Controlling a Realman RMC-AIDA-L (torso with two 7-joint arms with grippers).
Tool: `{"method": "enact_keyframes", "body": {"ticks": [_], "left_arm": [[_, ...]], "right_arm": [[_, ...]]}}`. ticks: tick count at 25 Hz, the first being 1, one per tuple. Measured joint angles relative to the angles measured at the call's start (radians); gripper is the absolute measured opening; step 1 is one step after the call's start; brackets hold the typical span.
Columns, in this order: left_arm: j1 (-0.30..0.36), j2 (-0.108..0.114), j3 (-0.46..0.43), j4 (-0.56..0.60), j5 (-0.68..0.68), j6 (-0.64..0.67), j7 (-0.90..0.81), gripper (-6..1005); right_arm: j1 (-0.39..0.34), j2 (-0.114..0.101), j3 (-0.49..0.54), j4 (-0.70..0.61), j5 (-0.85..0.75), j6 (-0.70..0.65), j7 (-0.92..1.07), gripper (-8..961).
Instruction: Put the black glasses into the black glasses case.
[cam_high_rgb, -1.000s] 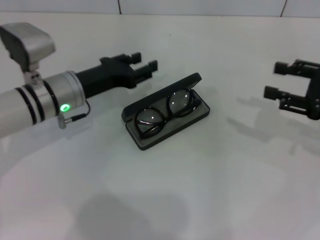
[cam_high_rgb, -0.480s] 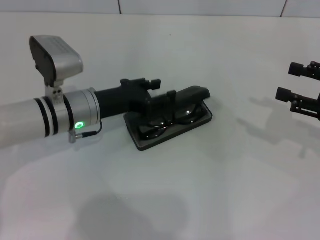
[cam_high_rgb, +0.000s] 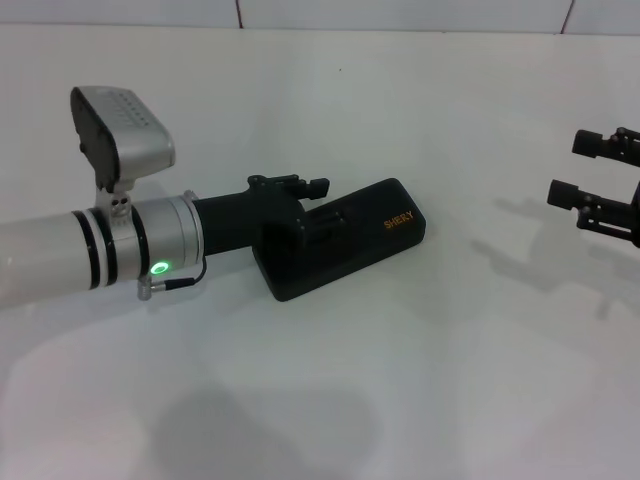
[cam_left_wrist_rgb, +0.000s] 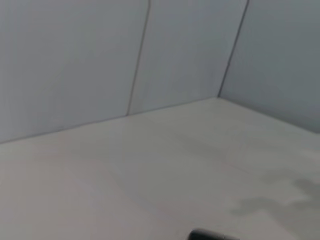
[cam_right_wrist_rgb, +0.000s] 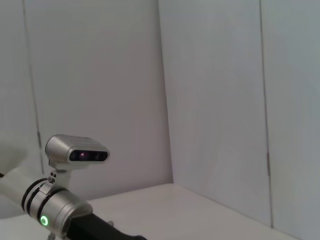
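The black glasses case (cam_high_rgb: 385, 240) lies shut on the white table, with orange lettering (cam_high_rgb: 398, 222) on the lid near its right end. The black glasses are hidden inside it. My left gripper (cam_high_rgb: 318, 200) rests on the left half of the lid, its fingers apart and holding nothing. My right gripper (cam_high_rgb: 578, 168) hangs open and empty at the far right, well away from the case. A small dark edge (cam_left_wrist_rgb: 207, 235) shows in the left wrist view; I cannot tell what it is.
The white table (cam_high_rgb: 330, 400) runs back to a tiled wall (cam_high_rgb: 400, 12). My left arm with its silver wrist camera (cam_high_rgb: 120, 130) reaches in from the left and also shows in the right wrist view (cam_right_wrist_rgb: 75, 152).
The case was open with the glasses lying in it. My left gripper moved right onto the lid and the lid came down shut. The right gripper drew back to the right.
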Motion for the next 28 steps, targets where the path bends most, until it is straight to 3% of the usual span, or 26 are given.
{"method": "enact_keyframes", "body": {"ticks": [3,7,9,11,13,20,28], "left_arm": [[0.033,0.0,-0.009,0.028,-0.04,0.114,0.051,580],[0.094,0.009,-0.011,0.082,-0.105,0.428,0.17,581],[0.121,0.027,-0.011,0.106,-0.107,0.592,0.199,581],[0.131,0.035,-0.012,0.112,-0.107,0.635,0.204,581],[0.176,0.064,-0.014,0.119,-0.105,0.739,0.229,581],[0.24,0.076,-0.014,0.126,-0.099,0.751,0.256,581],[0.251,0.076,-0.021,0.128,-0.086,0.755,0.257,582]], "right_arm": [[0.009,0.0,-0.001,0.0,0.0,-0.043,0.0,689],[0.041,-0.002,-0.013,0.0,-0.002,-0.147,0.001,691],[0.069,-0.008,-0.049,0.002,-0.011,-0.204,0.002,692],[0.097,-0.013,-0.091,0.013,-0.021,-0.235,0.003,692],[0.117,-0.009,-0.124,0.029,-0.026,-0.243,-0.006,693],[0.125,0.007,-0.199,0.069,-0.03,-0.231,-0.083,693],[0.133,0.011,-0.201,0.088,-0.018,-0.231,-0.12,694]]}}
